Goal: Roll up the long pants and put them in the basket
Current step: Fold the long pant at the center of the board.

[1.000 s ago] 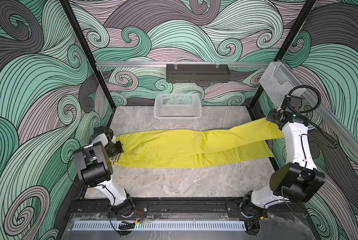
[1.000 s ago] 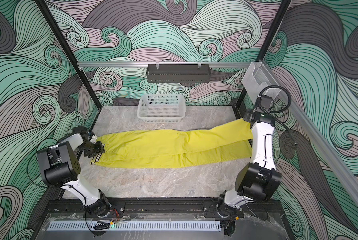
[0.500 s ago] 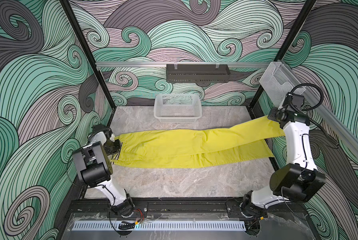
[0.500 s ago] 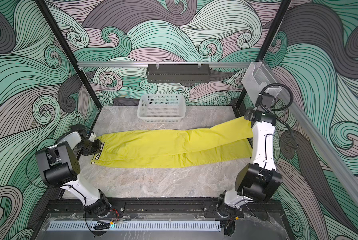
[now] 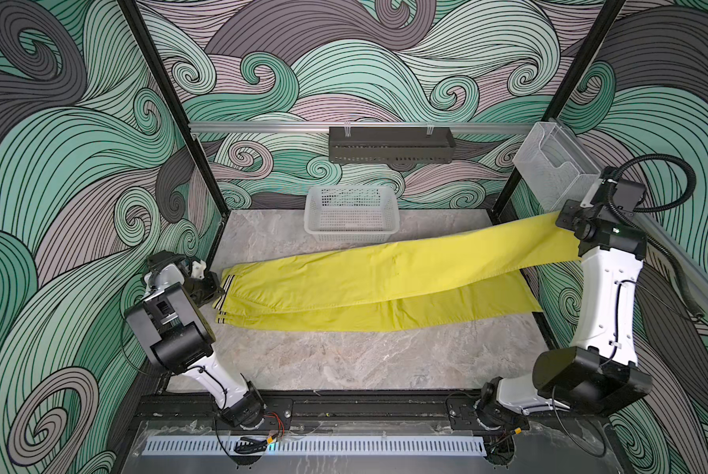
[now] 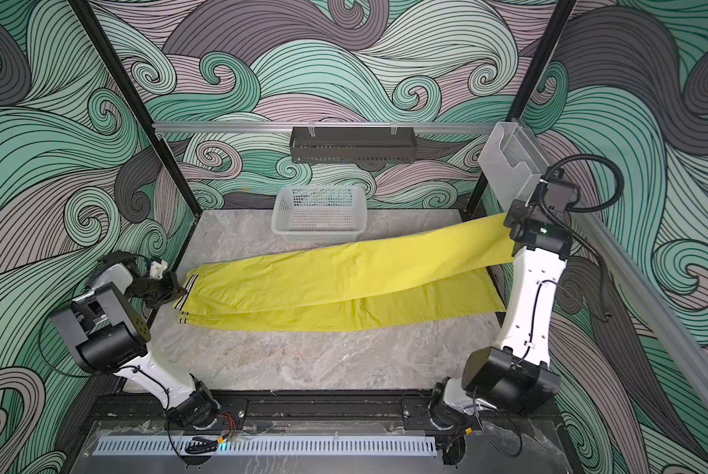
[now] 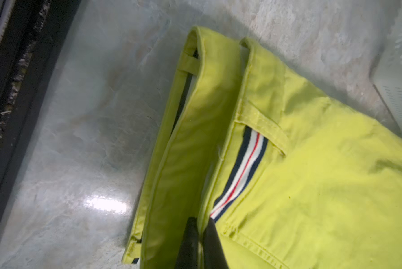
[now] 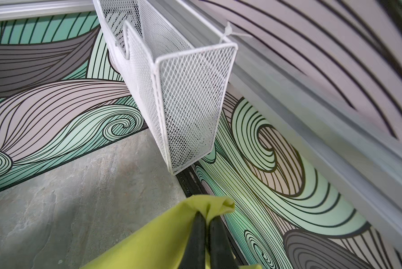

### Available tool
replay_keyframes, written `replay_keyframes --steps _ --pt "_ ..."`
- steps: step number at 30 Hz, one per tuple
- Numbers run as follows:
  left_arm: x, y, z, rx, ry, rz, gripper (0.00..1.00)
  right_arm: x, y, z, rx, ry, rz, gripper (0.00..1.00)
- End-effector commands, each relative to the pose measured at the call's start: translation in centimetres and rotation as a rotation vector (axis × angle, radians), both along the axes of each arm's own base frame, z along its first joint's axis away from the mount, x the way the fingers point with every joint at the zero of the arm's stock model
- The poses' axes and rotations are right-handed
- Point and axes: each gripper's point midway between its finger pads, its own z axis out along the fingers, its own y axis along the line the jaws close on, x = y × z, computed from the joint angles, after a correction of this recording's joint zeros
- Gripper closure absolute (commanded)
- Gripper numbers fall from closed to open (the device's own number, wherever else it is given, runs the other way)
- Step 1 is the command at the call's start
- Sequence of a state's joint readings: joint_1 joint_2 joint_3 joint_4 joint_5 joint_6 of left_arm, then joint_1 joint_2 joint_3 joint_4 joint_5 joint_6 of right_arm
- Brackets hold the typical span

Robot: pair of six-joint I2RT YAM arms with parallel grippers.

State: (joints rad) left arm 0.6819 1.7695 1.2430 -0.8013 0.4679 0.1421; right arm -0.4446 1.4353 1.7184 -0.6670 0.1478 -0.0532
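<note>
Two grippers now clamp the long pants (image 5: 364, 279), where a second ago only one did: the left gripper (image 5: 217, 287) stood slightly parted at the waistband (image 7: 242, 172) then, and its jaws have since closed flat on that striped edge, seen in the left wrist view (image 7: 201, 221) with fabric pinched between the dark fingers. That arm has also drawn back a little toward the left wall, while the upper leg has been pulled straighter and tauter. The right gripper (image 8: 206, 216) remains closed on the hem of the upper leg, held a touch higher than before. A white basket (image 5: 350, 236) sits at the back of the marble tabletop (image 5: 344, 361), and only its own perforated floor shows through its open top. A black rack (image 5: 389, 149) hangs on the rear rail; what it holds cannot be told. A white mesh bin (image 8: 183, 104) hangs on the right rail just above the right gripper, its contents unclear. In both top views the pants (image 6: 323, 279) stretch across the table just in front of the basket, folded leg over leg, waistband at the left gripper's tips. The lower leg lies flat, and the upper leg rises off the surface toward the right gripper at the right edge.
</note>
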Motion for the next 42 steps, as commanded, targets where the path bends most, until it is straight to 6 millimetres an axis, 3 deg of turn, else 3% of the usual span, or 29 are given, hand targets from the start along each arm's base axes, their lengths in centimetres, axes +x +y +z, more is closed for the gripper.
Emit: replay_keyframes --steps 1,4,12,20,29,32,37,42 --pt "0.9 0.3 0.7 -0.047 -0.039 -0.022 1.0 -1.7 -0.2 2.6 -0.045 -0.056 -0.025 1.0" --pt "0.9 0.4 0.3 -0.061 -0.031 -0.019 1.0 -2.7 -0.1 1.6 -0.062 -0.028 -0.037 1.0" --pt "0.0 0.6 -0.2 -0.049 -0.001 -0.004 1.0 -3.1 -0.4 -4.1 -0.037 0.045 -0.065 1.0" --pt "-0.2 2.0 0.4 -0.048 -0.025 0.042 1.0 -3.7 -0.2 -1.8 -0.054 0.02 -0.068 1.0" --pt "0.7 2.6 0.8 -0.083 -0.057 0.07 1.0 -6.3 2.4 0.2 -0.046 -0.054 -0.035 1.0" --pt "0.9 2.7 0.9 -0.084 -0.068 0.088 1.0 -7.7 3.8 -0.5 -0.066 -0.067 -0.021 1.0" --pt "0.0 2.1 0.9 -0.058 -0.063 0.101 1.0 -10.0 3.3 -2.4 -0.247 0.021 -0.12 1.0" --pt "-0.8 2.3 1.3 0.001 -0.064 0.115 1.0 -9.0 3.3 -3.6 -0.265 0.048 -0.12 1.0"
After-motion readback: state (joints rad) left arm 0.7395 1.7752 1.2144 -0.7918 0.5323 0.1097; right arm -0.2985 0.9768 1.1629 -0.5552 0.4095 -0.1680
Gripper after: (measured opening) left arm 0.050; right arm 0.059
